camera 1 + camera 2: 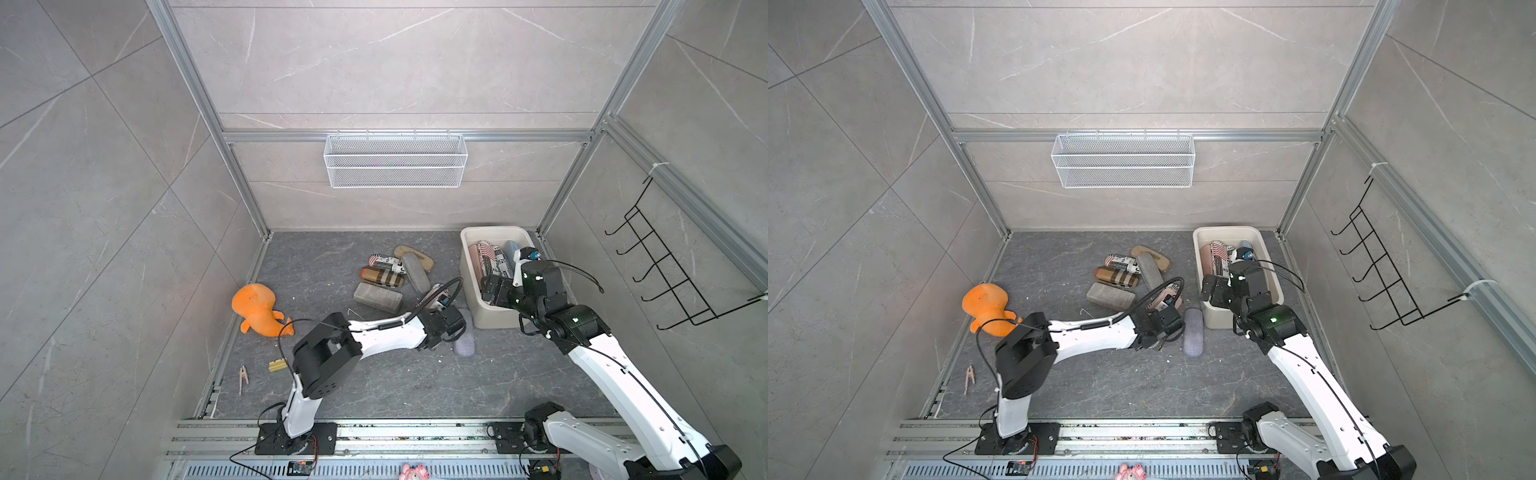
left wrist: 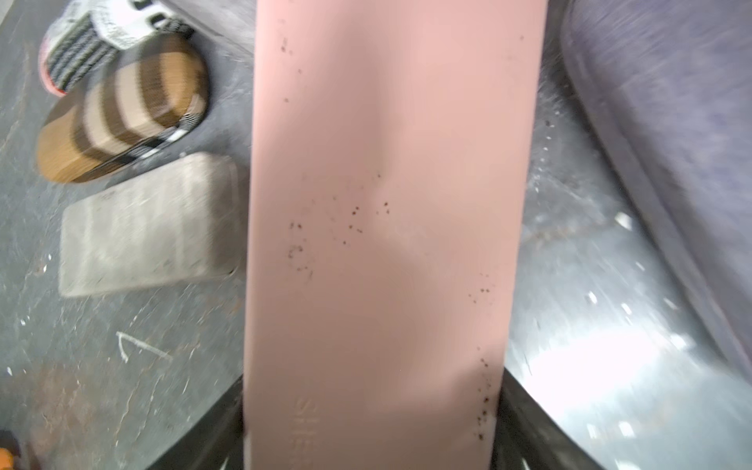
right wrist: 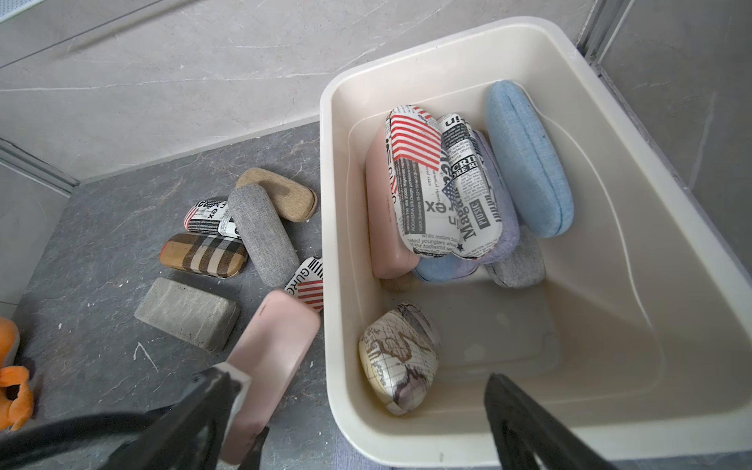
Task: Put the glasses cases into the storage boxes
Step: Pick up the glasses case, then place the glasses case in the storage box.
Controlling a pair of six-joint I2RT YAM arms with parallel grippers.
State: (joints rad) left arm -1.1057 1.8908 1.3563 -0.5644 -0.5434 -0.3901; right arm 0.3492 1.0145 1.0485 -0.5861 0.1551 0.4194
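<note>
Your left gripper (image 2: 368, 443) pinched the pink case (image 2: 382, 203), clear in both wrist views. Your right gripper (image 3: 354, 427) hung spread over the tub (image 3: 671, 285); top views hid both grippers' tips.

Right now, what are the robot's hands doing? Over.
Left hand shut on pink case, beside the tub. Right hand open, empty, over tub. Lilac case lies alongside.
</note>
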